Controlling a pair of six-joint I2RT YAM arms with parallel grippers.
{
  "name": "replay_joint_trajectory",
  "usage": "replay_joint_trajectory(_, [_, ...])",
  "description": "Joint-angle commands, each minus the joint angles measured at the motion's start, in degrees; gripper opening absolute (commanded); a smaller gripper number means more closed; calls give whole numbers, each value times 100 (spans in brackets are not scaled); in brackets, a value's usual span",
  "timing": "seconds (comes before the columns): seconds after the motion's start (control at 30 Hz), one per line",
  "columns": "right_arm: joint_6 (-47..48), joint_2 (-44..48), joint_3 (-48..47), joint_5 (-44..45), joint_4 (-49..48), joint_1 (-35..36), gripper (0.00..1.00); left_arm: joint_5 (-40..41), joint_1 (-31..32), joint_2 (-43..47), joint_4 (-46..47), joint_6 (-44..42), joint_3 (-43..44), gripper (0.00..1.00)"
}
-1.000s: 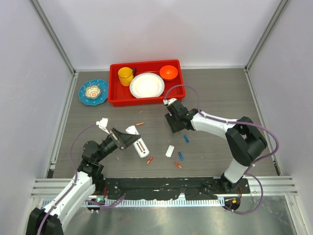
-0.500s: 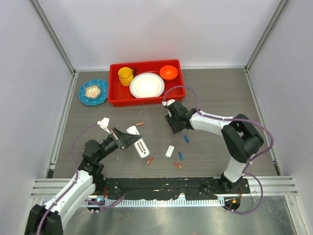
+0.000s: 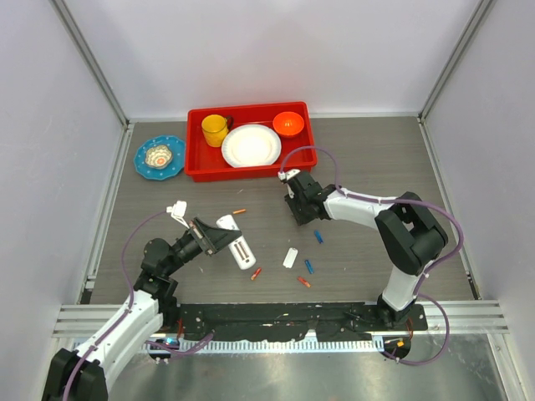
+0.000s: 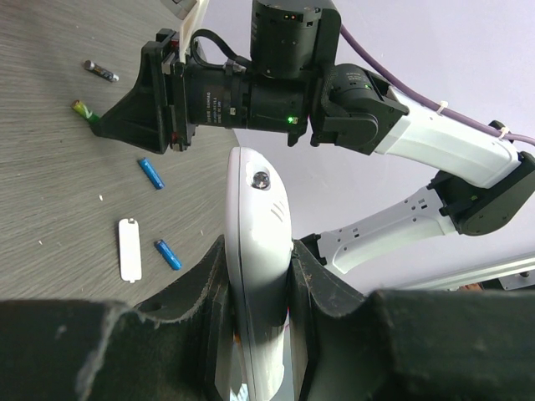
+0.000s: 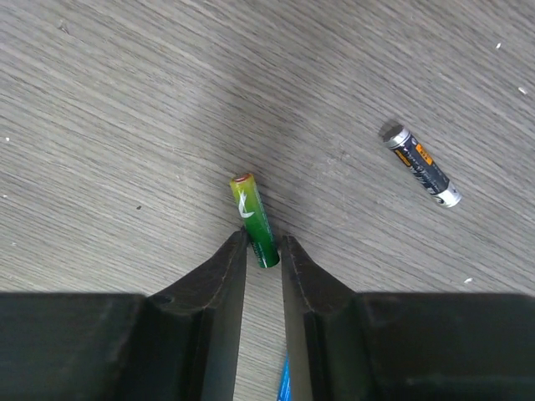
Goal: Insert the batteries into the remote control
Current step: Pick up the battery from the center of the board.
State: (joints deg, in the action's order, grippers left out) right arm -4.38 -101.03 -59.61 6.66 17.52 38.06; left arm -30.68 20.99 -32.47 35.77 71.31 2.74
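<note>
- Spreading under everything you have the grey counter [image 3: 376, 159], with both arm bases at its near edge.
- Along the far side you see a red tray [image 3: 251, 174] carrying a white plate [image 3: 251, 145], a yellow cup [image 3: 215, 129] and an orange bowl [image 3: 288, 124].
- A blue dish [image 3: 142, 159] sits on the counter just left of the tray.
- Your left fingers [image 3: 219, 237] are clamped on the white remote control [image 4: 259, 209] around its middle, one finger above and one beneath. The handset slants out toward the middle of the counter, and the top view shows a dark slot on its upper face.
- Your right fingers [image 3: 304, 215] are down at the counter just right of centre, standing only narrowly apart.
- The near end of the green battery [image 5: 253, 219] lies between their tips while it rests flat on the counter. You cannot tell whether they are actually pinching it.
- A small white cover [image 3: 290, 257] lies flat between the remote control and the loose cells.
- A dark battery [image 5: 422, 165] lies apart to one side of the green one.
- Two blue batteries [image 3: 318, 236] lie right of the cover.
- Three orange batteries [image 3: 257, 273] are scattered about, one beyond the remote control and two toward the near edge.
</note>
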Motion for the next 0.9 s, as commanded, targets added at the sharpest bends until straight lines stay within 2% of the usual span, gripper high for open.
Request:
replay_joint_trajectory(0.0, [-150,-13,-50,-129,-126,-1,27,-35,19,39,361,-82,-90,0])
replay_joint_trajectory(0.2, [-537,180,90,-261,-275,8,22,35,28,48,361,-73,-125,0])
replay_joint_trajectory(0.33, [-581,242,91,-121,-223,43,32,53,28,4,369,-82,-99,0])
replay_joint_trajectory(0.5, [-590,207,73,-59,-196,43,33,71,36,-93,422,-82,-99,0])
replay_joint_trajectory(0.77, [-590,119,90,-50,-196,34,22,114,36,-119,449,-82,-90,0])
replay_joint_trajectory(0.8, [-616,102,99,-50,-170,43,20,132,36,-137,466,-73,-81,0])
replay_joint_trajectory(0.87, [-651,75,55,-42,-126,52,6,150,54,-198,519,-65,-64,0])
